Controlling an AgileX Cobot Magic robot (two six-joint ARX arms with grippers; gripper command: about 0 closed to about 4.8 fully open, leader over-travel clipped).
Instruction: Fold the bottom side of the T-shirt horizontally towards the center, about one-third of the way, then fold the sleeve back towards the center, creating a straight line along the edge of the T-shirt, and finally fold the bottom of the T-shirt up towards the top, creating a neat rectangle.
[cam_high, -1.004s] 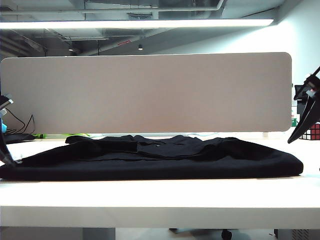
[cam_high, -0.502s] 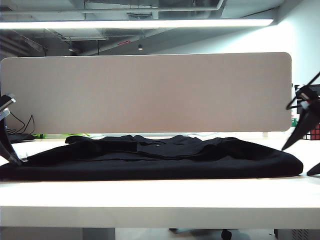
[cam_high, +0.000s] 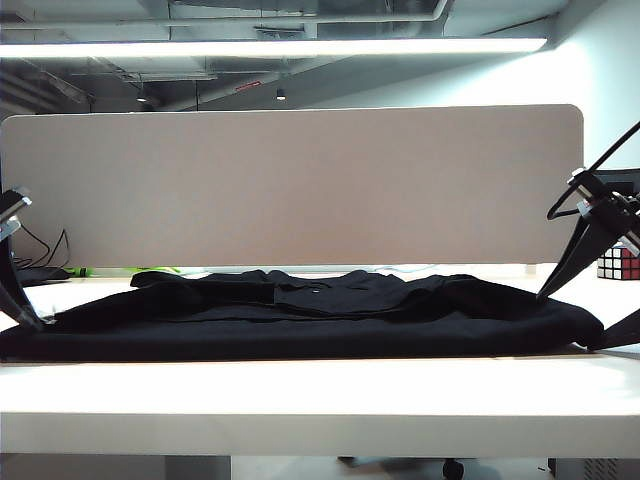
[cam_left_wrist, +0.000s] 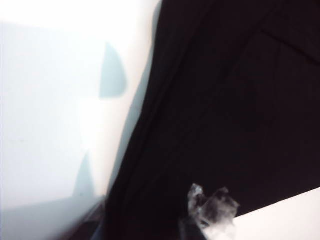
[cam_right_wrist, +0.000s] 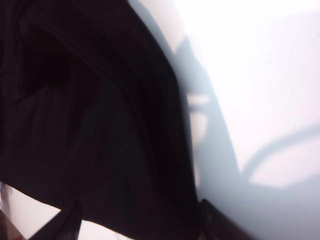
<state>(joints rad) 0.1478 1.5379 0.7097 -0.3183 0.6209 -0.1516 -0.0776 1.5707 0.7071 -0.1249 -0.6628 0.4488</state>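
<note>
The black T-shirt (cam_high: 300, 315) lies flat across the white table (cam_high: 320, 395), its collar (cam_high: 318, 287) at the far middle. Its long near edge (cam_high: 300, 352) runs along the table front; whether this is the bottom I cannot tell. The sleeve is lost in the black folds. My left gripper (cam_high: 28, 318) is at the shirt's left end, open, with the cloth edge (cam_left_wrist: 150, 150) between its fingers (cam_left_wrist: 210, 212). My right gripper (cam_high: 566, 322) is at the shirt's right end, open, its two fingers (cam_right_wrist: 216, 225) astride the cloth edge (cam_right_wrist: 170, 150).
A beige partition panel (cam_high: 290, 185) stands behind the shirt. A Rubik's cube (cam_high: 620, 262) sits at the back right. Black cables (cam_high: 40, 250) trail at the back left. A strip of bare white table lies between the shirt and the front edge (cam_high: 320, 415).
My right gripper has come down and leftward, from above the table to the shirt's right end. The left gripper and the shirt have stayed put.
</note>
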